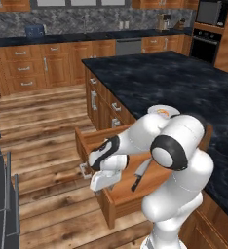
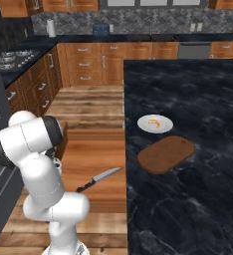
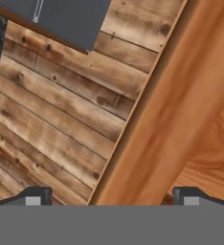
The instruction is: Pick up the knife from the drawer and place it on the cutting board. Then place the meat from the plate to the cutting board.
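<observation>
The drawer (image 2: 96, 154) stands pulled out from the island. The knife (image 2: 99, 179), silver blade and black handle, lies on its bottom near the counter side; it also shows as the knife (image 1: 139, 176). My gripper (image 1: 97, 186) hangs open above the drawer's front panel (image 3: 171, 119), nothing between its fingertips (image 3: 35, 196), the knife off to one side. On the counter the white plate (image 2: 155, 124) carries the orange meat (image 2: 155, 122). The dark oval cutting board (image 2: 167, 153) lies just in front of the plate, bare. My arm leaves most of the plate (image 1: 163, 110) in view.
The black island counter (image 2: 198, 99) stretches to the right of the drawer. Wooden floor (image 3: 51, 129) lies beyond the drawer front. A dark grey appliance (image 1: 1, 204) with bar handles stands at the left, and cabinets (image 1: 52, 65) line the back wall.
</observation>
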